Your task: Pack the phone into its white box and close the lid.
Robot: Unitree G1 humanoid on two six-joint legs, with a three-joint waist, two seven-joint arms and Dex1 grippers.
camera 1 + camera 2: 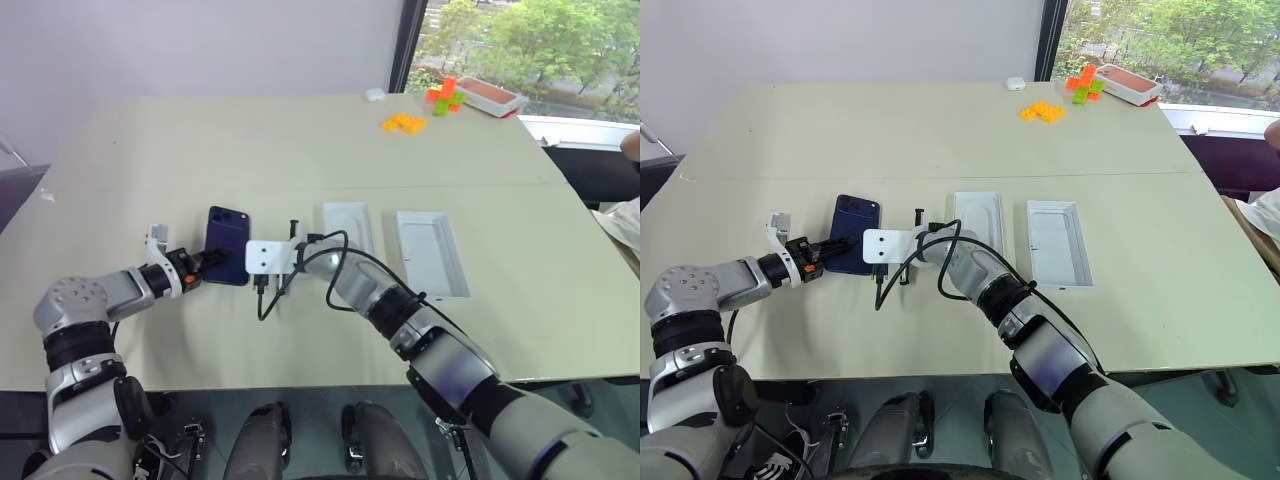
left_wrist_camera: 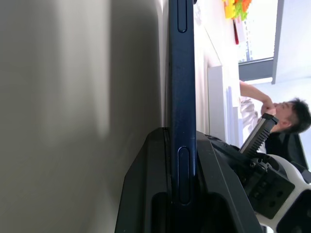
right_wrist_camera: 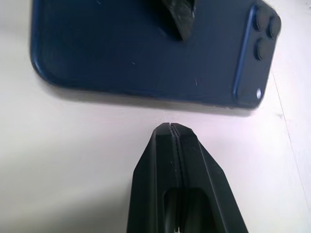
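Orange blocks (image 1: 403, 122) lie far behind phone (image 1: 227, 245); lid (image 1: 432, 253) nearby.

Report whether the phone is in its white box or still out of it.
Out. The phone is just above the table, left of the white box, with the left gripper shut on its edge.

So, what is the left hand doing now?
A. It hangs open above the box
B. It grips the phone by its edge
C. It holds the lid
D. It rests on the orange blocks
B: the left hand is shut on the phone, its fingers clamping the edge.
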